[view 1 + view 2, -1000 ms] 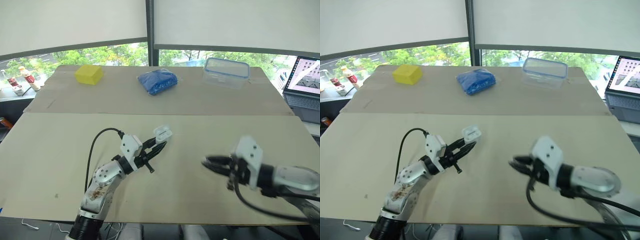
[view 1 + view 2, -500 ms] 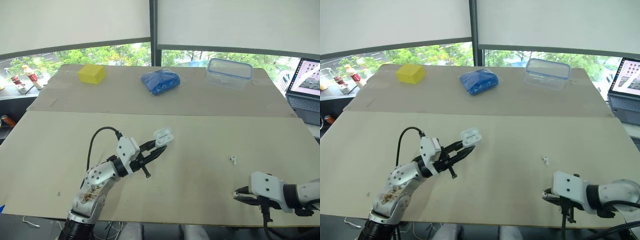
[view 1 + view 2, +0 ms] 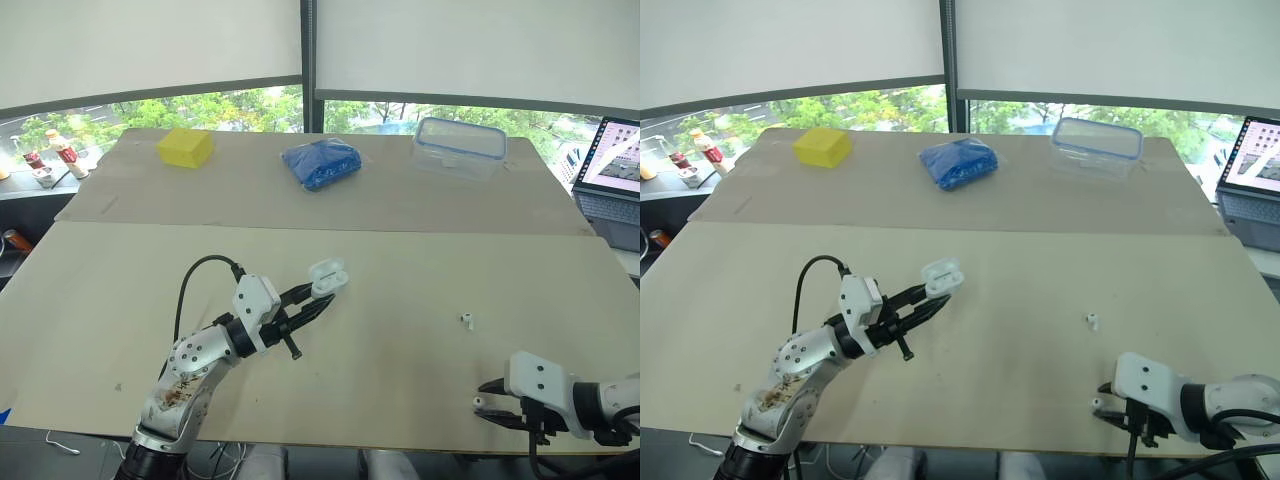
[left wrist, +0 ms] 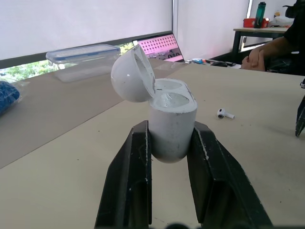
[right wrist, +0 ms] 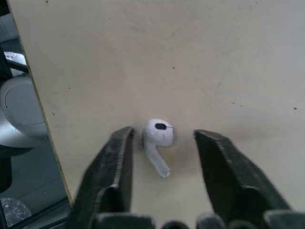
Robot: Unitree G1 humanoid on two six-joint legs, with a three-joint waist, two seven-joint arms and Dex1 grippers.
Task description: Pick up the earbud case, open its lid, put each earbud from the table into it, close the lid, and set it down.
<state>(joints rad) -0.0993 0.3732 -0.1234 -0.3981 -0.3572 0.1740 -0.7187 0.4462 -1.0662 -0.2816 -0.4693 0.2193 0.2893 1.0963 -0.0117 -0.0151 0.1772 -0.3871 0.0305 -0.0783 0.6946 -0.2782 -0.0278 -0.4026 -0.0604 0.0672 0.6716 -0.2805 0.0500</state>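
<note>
My left gripper (image 3: 318, 296) is shut on the white earbud case (image 4: 170, 125), held above the table with its round lid (image 4: 133, 79) hinged open; its two wells look empty. One white earbud (image 3: 467, 320) lies on the table right of centre. A second earbud (image 5: 156, 139) lies by the table's front edge (image 3: 480, 402), between the open fingers of my right gripper (image 3: 488, 398); one finger (image 5: 114, 164) stands close beside it, the other apart.
On the far table stand a yellow block (image 3: 185, 147), a blue cloth bundle (image 3: 320, 163) and a clear lidded box (image 3: 456, 146). A laptop (image 3: 612, 170) sits at the far right. A person's arm (image 4: 271, 50) rests at another table.
My right gripper has dropped lower and slightly right at the front edge, now straddling the near earbud. The left gripper and case have barely moved.
</note>
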